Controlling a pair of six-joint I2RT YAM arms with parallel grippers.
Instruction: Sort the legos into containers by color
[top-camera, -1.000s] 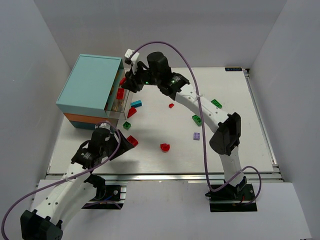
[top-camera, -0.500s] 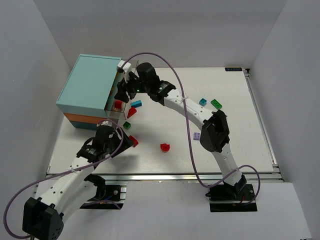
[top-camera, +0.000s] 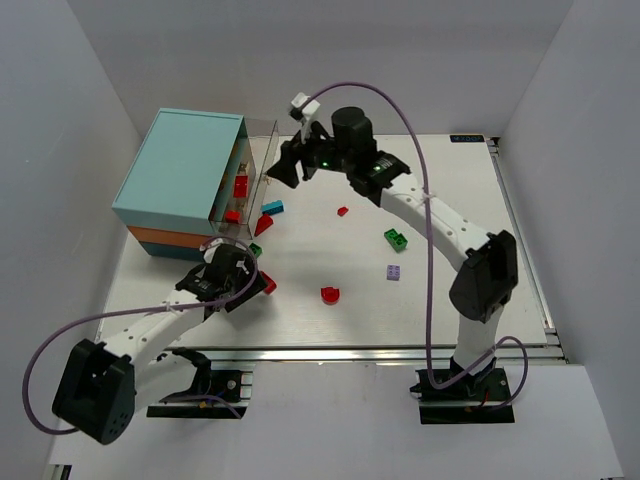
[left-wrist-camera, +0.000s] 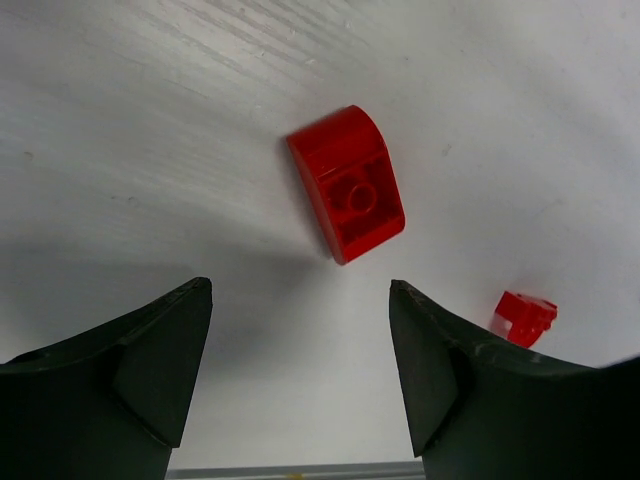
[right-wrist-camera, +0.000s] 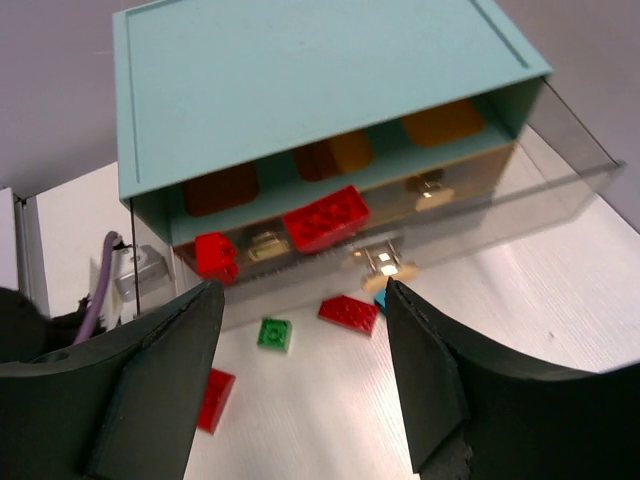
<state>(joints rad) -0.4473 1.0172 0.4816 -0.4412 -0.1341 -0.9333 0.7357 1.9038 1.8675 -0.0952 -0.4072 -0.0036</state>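
The red brick (left-wrist-camera: 347, 196) lies on the near-left bench (left-wrist-camera: 150, 120), just beyond the left end effector (left-wrist-camera: 298, 300) (spread, empty), long axis pointing roughly away from it. The right end effector (right-wrist-camera: 302, 295), also spread, is far off by the clear drawer (right-wrist-camera: 480, 215).

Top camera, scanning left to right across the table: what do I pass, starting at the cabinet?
Light-teal-topped boxy cabinet → cyan-blue plastic brick → lone red plastic brick near the front → pale purple flat plastic brick.
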